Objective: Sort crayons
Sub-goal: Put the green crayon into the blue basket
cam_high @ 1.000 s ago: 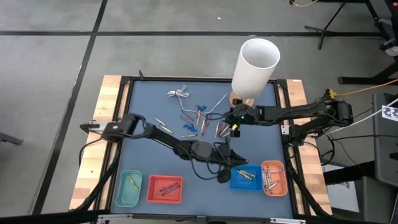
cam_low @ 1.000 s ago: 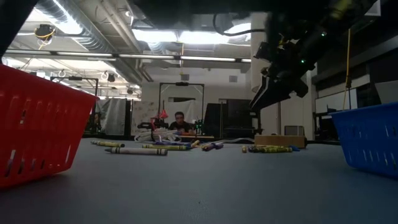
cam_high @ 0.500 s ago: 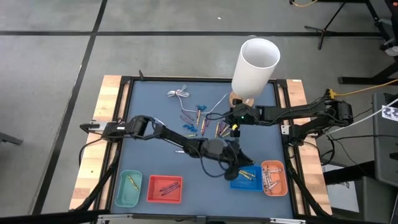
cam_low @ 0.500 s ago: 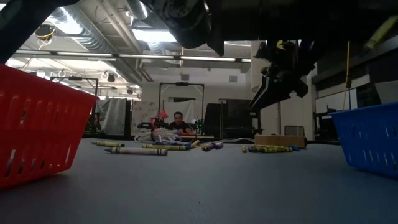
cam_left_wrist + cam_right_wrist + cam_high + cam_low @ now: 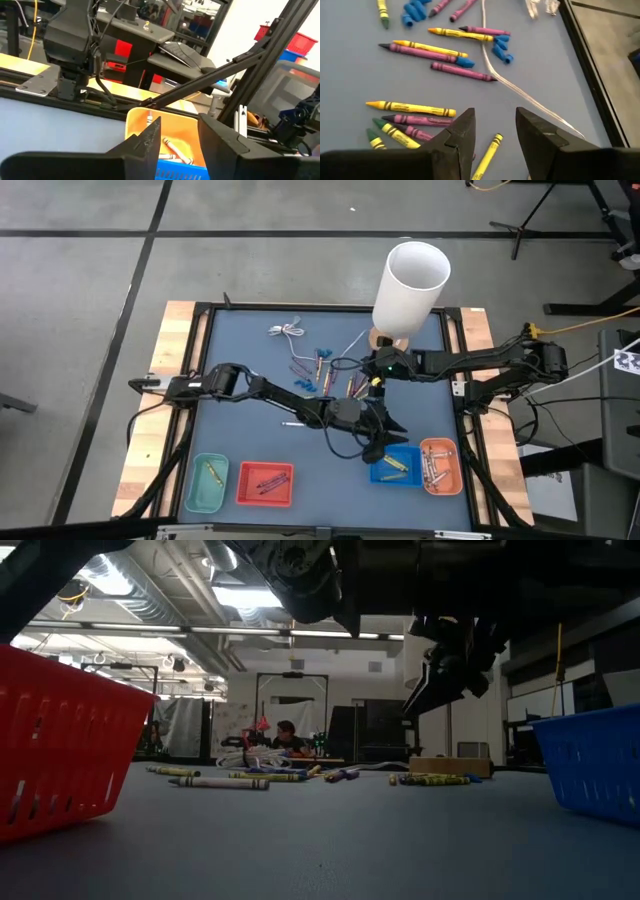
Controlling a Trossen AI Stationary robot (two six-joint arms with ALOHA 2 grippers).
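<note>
Left pincer (image 5: 385, 448) spread above blue basket (image 5: 398, 469); orange basket (image 5: 440, 467) beside, apparently touching.

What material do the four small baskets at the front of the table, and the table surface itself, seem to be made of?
The teal, red, blue and orange baskets look like moulded plastic: the low view shows slotted, slightly glossy walls. The grey-blue table surface looks like a matte mat, without glare; rubber or fabric, I cannot tell.

Layout around the left gripper (image 5: 385, 448)

Blue bin (image 5: 398, 468) directly beneath it; orange bin (image 5: 441, 467) just right; loose crayons (image 5: 330, 375) behind, under the right gripper (image 5: 372, 383).
</note>
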